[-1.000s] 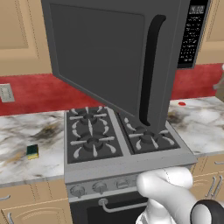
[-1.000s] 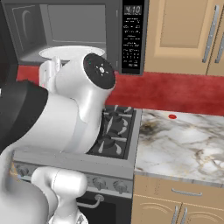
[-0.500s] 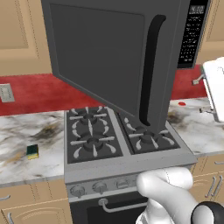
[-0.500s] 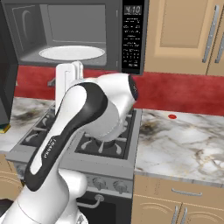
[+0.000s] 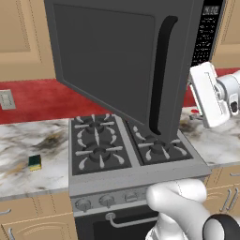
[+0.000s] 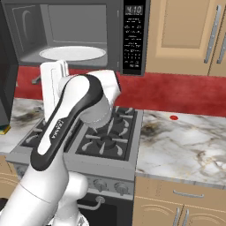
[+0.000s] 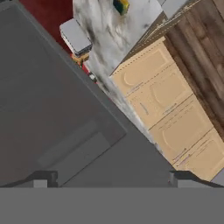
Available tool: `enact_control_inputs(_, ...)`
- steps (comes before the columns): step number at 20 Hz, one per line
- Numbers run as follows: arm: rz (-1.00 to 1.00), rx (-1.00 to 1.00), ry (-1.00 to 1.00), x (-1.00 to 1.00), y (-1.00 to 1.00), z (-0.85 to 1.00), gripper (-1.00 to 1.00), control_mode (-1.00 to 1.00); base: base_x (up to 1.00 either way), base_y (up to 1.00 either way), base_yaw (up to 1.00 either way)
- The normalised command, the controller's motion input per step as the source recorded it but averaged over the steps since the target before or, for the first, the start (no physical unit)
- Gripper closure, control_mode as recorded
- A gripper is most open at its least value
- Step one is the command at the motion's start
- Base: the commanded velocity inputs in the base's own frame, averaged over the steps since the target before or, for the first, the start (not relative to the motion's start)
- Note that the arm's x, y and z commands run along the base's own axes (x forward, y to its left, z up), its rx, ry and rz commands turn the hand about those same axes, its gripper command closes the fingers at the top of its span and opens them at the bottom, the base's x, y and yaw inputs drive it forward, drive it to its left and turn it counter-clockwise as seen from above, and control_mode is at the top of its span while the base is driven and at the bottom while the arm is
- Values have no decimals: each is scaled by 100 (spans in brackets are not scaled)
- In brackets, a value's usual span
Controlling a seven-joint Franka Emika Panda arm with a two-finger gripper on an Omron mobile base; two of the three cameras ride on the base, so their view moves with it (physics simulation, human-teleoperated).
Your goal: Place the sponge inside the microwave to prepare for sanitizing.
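My tool [image 7: 112, 177] is spread wide and holds nothing; in the hand view its two dark tips [image 7: 41, 178] rise far apart at the bottom edge, over the dark grey face of the open door.

The microwave [image 6: 84, 33] is mounted above the stove [image 5: 126, 150]. Its door [image 5: 117, 65] is swung open toward the left, with the black curved handle [image 5: 159, 79] facing forward in the left base view. Inside, the white turntable plate [image 6: 73, 54] is bare. The button panel [image 6: 132, 37] sits on the right side of the cavity.

The sponge [image 5: 34, 162] lies flat on the marble worktop [image 5: 28, 154] to the left of the stove — well apart from my tool and from the microwave. Its dark green top faces up over the yellow body. In the hand view it appears at the upper edge [image 7: 121, 5], near a grey box by the red backsplash [image 5: 33, 98].

My white hand [image 5: 208, 96] is raised to the right of the open door, at about handle height. In the right base view my arm [image 6: 66, 119] bends up in front of the stove burners — the wrist stands just below the microwave opening.
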Motion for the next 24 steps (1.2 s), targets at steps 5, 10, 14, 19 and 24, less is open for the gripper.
enact_control_inputs(5, 16, 1, 0, -1, 60, 5, -100, -100, 0, 0, 0)
enact_control_inputs(10, 11, 9, 0, -14, 40, 0, -100, -100, 0, 0, 0)
enact_control_inputs(14, 2, 11, 0, -29, 36, 4, -100, -100, 0, 0, 0)
enact_control_inputs(19, -3, 0, 0, -35, 51, 1, -100, -100, 0, 0, 0)
enact_control_inputs(24, -5, 0, 0, -30, 54, 0, -100, -100, 0, 0, 0)
